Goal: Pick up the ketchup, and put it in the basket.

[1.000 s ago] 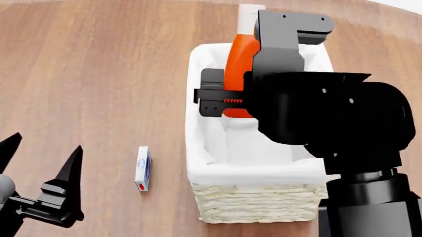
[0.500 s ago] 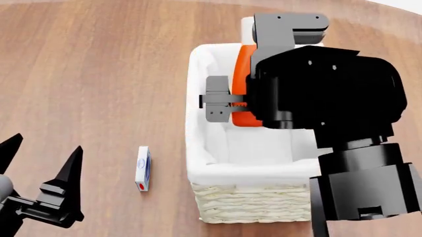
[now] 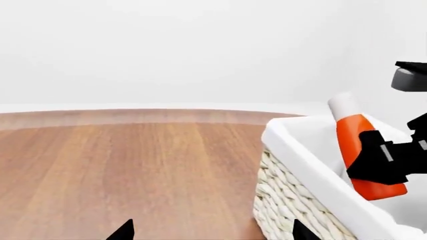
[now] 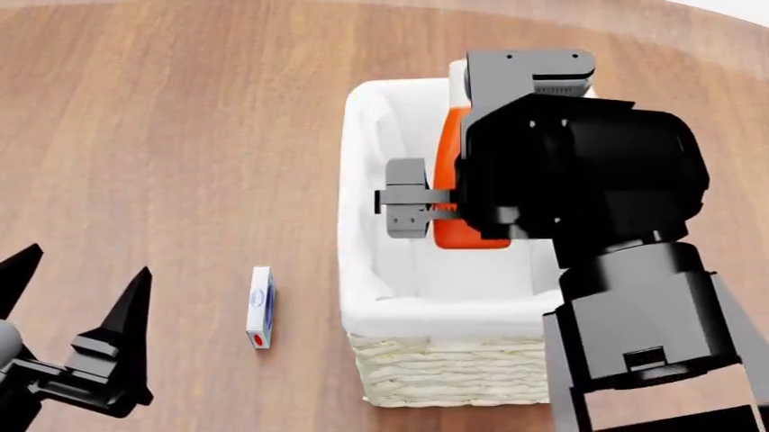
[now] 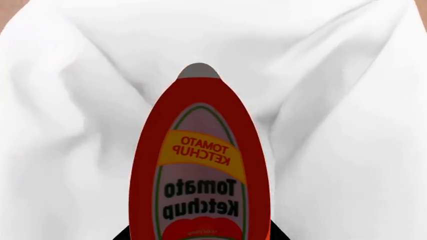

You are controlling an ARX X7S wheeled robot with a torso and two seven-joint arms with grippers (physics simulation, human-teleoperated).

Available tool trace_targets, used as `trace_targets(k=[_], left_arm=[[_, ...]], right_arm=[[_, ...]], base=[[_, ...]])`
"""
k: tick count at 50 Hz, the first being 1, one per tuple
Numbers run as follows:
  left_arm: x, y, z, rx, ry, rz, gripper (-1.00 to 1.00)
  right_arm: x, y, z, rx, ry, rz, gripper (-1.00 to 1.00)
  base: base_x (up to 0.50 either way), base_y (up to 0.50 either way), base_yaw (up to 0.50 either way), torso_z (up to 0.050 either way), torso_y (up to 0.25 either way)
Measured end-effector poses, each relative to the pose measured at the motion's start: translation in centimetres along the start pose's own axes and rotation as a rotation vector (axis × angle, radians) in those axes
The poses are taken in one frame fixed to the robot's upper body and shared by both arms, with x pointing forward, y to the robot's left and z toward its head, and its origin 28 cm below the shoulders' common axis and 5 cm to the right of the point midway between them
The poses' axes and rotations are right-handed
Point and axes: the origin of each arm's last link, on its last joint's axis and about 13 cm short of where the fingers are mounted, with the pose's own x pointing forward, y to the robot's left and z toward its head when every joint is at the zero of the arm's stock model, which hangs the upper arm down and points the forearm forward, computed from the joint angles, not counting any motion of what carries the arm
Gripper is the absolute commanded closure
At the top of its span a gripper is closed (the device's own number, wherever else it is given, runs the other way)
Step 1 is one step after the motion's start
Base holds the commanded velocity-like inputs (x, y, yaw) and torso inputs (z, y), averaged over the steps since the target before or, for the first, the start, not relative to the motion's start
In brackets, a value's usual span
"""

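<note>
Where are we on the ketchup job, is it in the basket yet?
Pickup is done: the right gripper holds the ketchup clamped in its fingers, tilted over the basket. In hand: in the left wrist view the bottle's base sits below the rim, inside the liner. Left: let go and pull the arm out. The left gripper is open and idle.

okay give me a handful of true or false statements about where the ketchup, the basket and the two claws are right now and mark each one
1. The right claw holds the ketchup. True.
2. The ketchup lies on the wooden table outside the basket. False: it is held over the basket's white liner.
3. The left claw is open and holds nothing. True.
4. A small box lies inside the basket. False: it lies on the table, between the left claw and the basket.
5. The bottle's label reads "Tomato Ketchup". True.
</note>
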Motion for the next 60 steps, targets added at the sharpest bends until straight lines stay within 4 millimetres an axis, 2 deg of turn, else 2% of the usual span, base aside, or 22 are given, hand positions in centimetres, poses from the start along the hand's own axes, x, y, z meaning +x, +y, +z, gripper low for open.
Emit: trace_targets(k=[30,60], left_arm=[[-0.1,-0.1,0.0,-0.004,0.000,-0.010,-1.00],[-0.2,-0.1,0.1,-0.008,-0.002,-0.011,-1.00]], right_arm=[[2.7,-0.4,-0.9,0.001,0.042,-0.021,1.00],[3.6,-0.5,-1.8,-0.005,0.046,-0.015,1.00]], base=[[0.00,0.00,0.00,0.000,0.000],[0.00,0.00,0.00,0.000,0.000]])
